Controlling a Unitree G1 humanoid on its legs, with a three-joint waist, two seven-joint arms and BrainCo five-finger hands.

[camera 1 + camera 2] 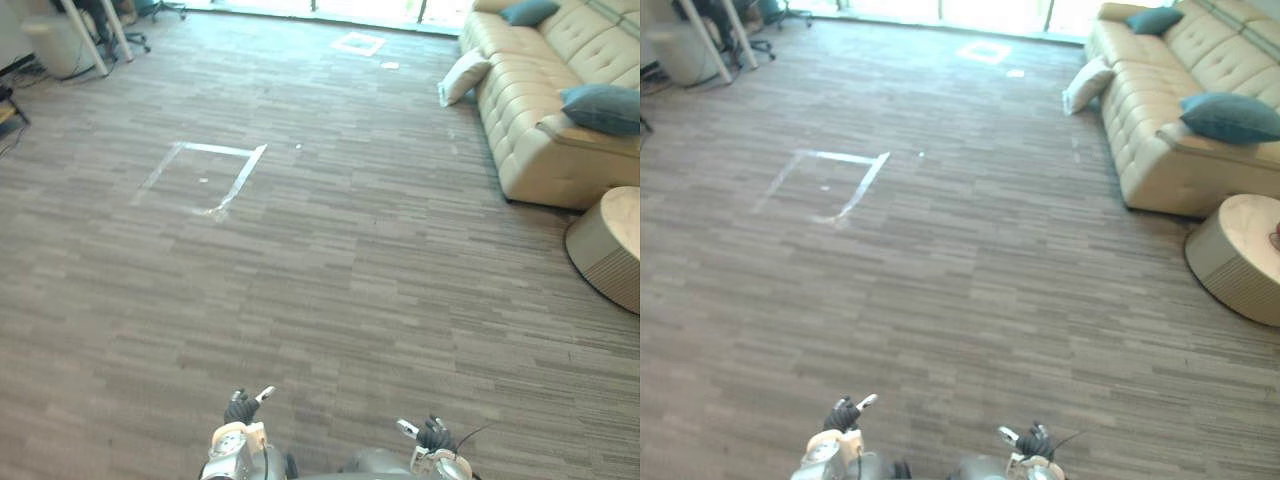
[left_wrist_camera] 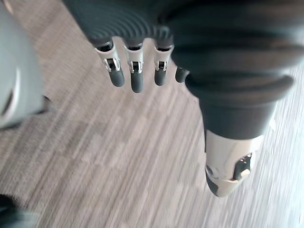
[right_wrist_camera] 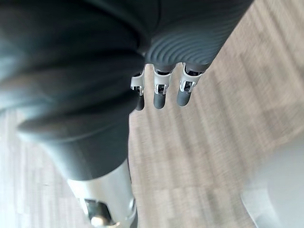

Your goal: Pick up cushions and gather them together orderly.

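Note:
A white cushion [image 1: 463,76] leans on the floor against the front of a beige sofa [image 1: 530,140] at the far right. One teal cushion [image 1: 603,107] lies on the sofa's near arm, and another teal cushion [image 1: 528,12] sits farther back on the seat. Both hands hang low at the bottom edge, far from the cushions. My left hand [image 1: 243,407] is empty, its fingers [image 2: 135,71] relaxed above bare carpet. The right hand [image 1: 432,434] is likewise empty, fingers [image 3: 161,90] loose.
A round beige ribbed table [image 1: 612,245] stands in front of the sofa's near end. A white tape square [image 1: 205,178] marks the carpet at mid left, a smaller tape square [image 1: 358,43] farther back. Desk legs [image 1: 90,35] and a white bin [image 1: 50,45] stand at the far left.

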